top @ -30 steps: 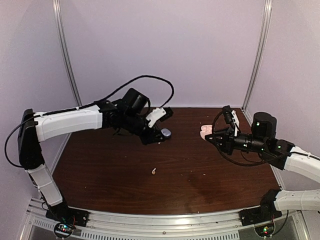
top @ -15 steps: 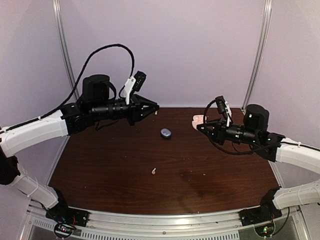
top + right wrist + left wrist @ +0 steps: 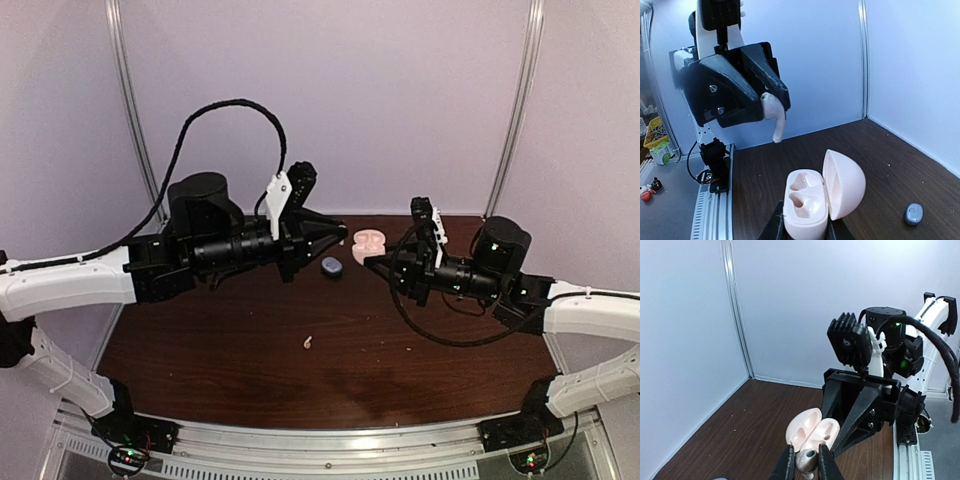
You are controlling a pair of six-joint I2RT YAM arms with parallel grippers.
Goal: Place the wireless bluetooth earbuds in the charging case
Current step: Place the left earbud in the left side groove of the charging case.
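My right gripper [image 3: 367, 259] is shut on the base of an open pale pink charging case [image 3: 370, 240] and holds it above the table; the right wrist view shows the gripper [image 3: 805, 229], the case [image 3: 807, 200], its lid hinged to the right and two empty wells. My left gripper [image 3: 346, 238] is shut on a cream earbud [image 3: 809, 458], held in the air just short of the case [image 3: 812, 429]; the earbud's stem hangs down in the right wrist view [image 3: 775, 120]. A second cream earbud [image 3: 309, 342] lies on the table.
A small blue-grey oval object [image 3: 332, 266] lies on the dark wooden table [image 3: 220, 340] below the two grippers; it also shows in the right wrist view [image 3: 913, 213]. White walls close the back and sides. The arm bases sit at the near edge.
My left arm rose from the table near the blue object and swung right with the earbud. My right arm carried the open case left, so both grippers now meet at mid-table.
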